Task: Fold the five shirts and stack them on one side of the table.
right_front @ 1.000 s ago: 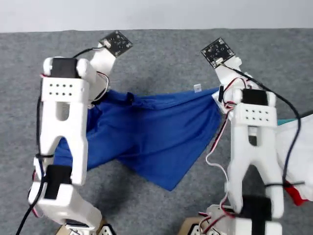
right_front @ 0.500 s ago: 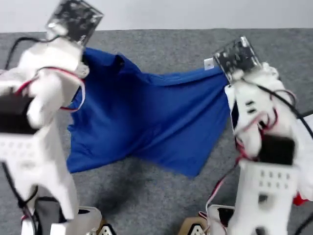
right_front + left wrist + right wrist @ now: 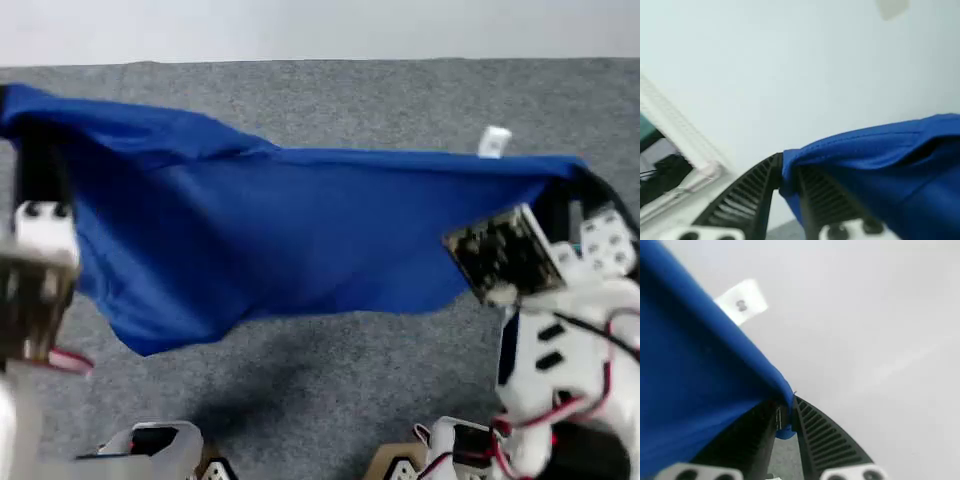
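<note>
I am holding the blue shirt (image 3: 280,230) stretched, left tool (image 3: 786,175) and right tool (image 3: 785,420) clamped on its edge; level, taut lowering should prevent wrinkles.

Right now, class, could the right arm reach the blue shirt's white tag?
Probably not: the right gripper is shut on the blue shirt's corner, and must release it before touching the white tag.

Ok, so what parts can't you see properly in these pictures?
High view: the table right under the held-up blue shirt, covered by the cloth.
High view: the arm at the left side, blurred and cut off by the picture's edge.
The white tag: its print is too small in the high view and blurred in the right wrist view.
</note>
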`<control>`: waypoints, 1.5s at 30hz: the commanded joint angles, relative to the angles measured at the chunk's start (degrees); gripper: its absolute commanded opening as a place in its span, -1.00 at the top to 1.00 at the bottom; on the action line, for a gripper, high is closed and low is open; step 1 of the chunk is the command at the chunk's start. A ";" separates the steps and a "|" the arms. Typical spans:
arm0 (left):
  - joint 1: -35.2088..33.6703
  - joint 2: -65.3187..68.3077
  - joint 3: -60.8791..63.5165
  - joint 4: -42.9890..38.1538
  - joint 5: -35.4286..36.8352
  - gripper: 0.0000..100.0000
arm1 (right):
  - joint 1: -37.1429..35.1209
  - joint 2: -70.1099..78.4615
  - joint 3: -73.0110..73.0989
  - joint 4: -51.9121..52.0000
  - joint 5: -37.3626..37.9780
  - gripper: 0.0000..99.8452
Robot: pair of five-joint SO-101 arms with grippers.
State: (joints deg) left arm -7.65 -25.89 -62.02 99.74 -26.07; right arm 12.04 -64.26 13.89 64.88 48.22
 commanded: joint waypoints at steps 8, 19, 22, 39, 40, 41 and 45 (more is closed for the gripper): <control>-2.11 -10.46 -1.54 0.62 -0.26 0.99 | 1.54 -9.71 -3.78 7.60 0.62 0.98; -2.20 -17.05 0.13 0.62 -0.44 0.99 | 1.63 -15.96 -3.25 7.25 0.97 0.98; -2.11 -16.97 6.73 0.35 -0.44 0.99 | 1.45 -12.09 -2.02 5.32 0.97 0.98; 2.55 -16.88 76.62 -34.02 -0.53 0.99 | -14.20 22.11 13.10 -8.22 0.53 0.98; 2.64 -16.79 81.01 -39.12 -0.53 0.99 | -14.20 24.04 14.15 -11.47 0.53 0.98; 2.73 -16.53 84.97 -44.04 -0.53 0.99 | -14.20 26.15 14.95 -14.55 0.53 0.98; 2.37 -8.62 92.26 -56.18 -0.53 0.99 | -14.11 36.44 15.47 -24.04 0.53 0.98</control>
State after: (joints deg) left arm -5.27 -39.08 27.12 53.14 -26.15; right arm -1.58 -33.58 30.07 47.47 48.57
